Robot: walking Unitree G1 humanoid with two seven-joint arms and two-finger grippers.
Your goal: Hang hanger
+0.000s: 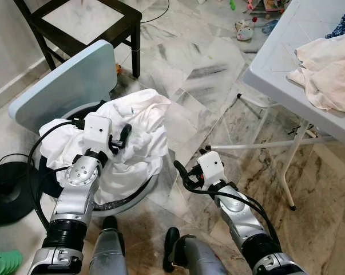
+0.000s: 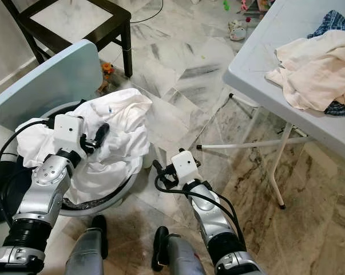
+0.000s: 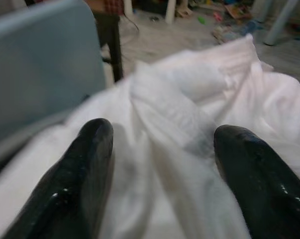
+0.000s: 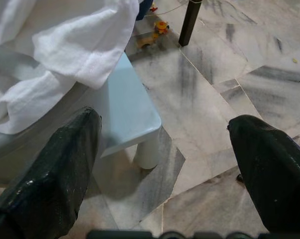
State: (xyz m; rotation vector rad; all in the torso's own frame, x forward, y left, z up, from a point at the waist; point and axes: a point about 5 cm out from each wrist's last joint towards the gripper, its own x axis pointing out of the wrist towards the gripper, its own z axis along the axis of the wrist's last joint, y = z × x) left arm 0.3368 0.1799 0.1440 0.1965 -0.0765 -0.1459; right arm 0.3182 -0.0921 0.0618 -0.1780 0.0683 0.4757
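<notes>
No hanger can be made out among the things in view; what lies before the robot is a heap of white cloth piled in a round pale basin that stands on the seat of a light blue chair. The left claw is down on top of that heap, its two black fingers spread apart with a ridge of the white fabric rising between them, touching nothing firmly so far as the blurred wrist view lets one judge. The backrest of the light blue chair rises behind the far rim of the basin, and behind it stands a dark wooden chair. The right claw hangs low just beside the near right edge of the basin, fingers wide open and empty over the floor; in its wrist view a corner of the light blue chair's seat sits under a drooping fold of the cloth. To the robot's right a white folding tabletop carries a crumpled cream garment near its front edge, with a blue checked cloth partly under it toward the far corner. Small toys lie scattered on the floor beyond the tabletop's far edge, and a black round base sits on the floor at the left. No writing or brand mark is legible on anything.
</notes>
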